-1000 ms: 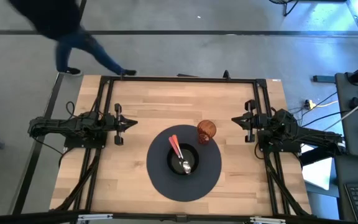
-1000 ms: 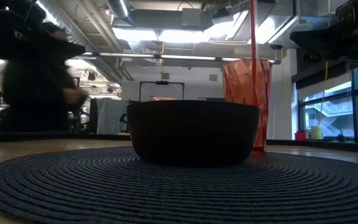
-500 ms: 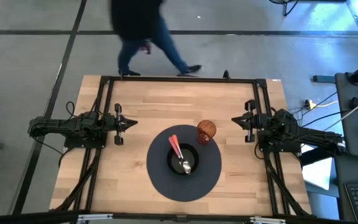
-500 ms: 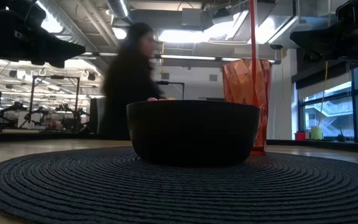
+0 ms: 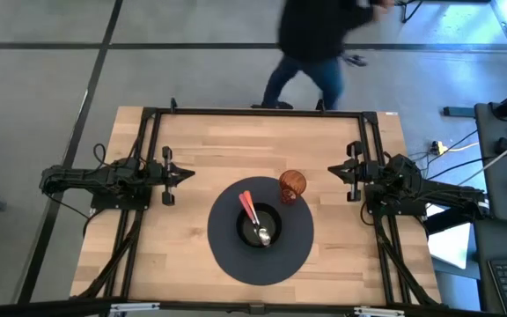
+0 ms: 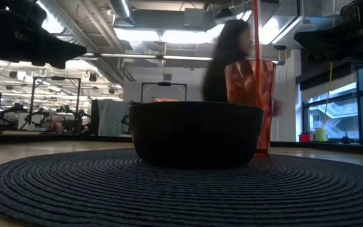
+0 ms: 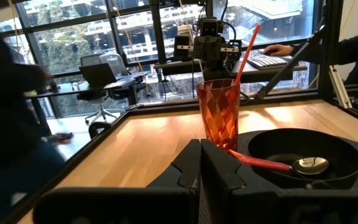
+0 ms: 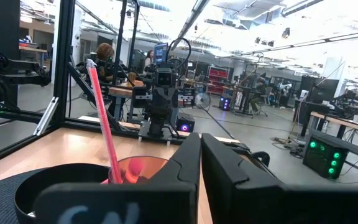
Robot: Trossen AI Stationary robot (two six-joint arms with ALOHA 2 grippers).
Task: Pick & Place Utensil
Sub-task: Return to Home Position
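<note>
Above the table, looking straight down, no brand or label can be read. A round blue-grey mat [image 5: 227, 255] lies on the wooden table [image 5: 192, 141]. The black bowl [image 5: 277, 231] sits at the mat's middle and holds the spoon [image 5: 255, 220] — an orange-pink handle leaning toward the rim, a silvery head down inside. An orange cup [image 5: 292, 186] stands on the mat just beside the bowl. The left gripper [image 5: 186, 173] and the right gripper [image 5: 331, 168] rest at opposite sides of the table, well apart from the mat, each with its fingers pressed together on nothing. A person [image 5: 315, 35] is at the far edge. At table-top height, the bowl [image 6: 194, 135] hides its contents behind a plain dark wall on the ribbed mat [image 6: 169, 189]. The faceted cup [image 6: 247, 82] rises behind it with a thin red stick [image 6: 256, 31] standing in it, and the person [image 6: 229, 57] shows blurred beyond. Past the left gripper [image 7: 201, 149], clenched and empty, the cup [image 7: 218, 115] carries the slanting stick [image 7: 247, 46]. Beside it the bowl [image 7: 278, 140] cradles the spoon [image 7: 278, 165]. Past the right gripper [image 8: 201, 140], likewise clenched, pale lettering on its body is too blurred to read — the bowl [image 8: 48, 186], the stick [image 8: 101, 118] and the cup [image 8: 145, 167] sit just ahead.
</note>
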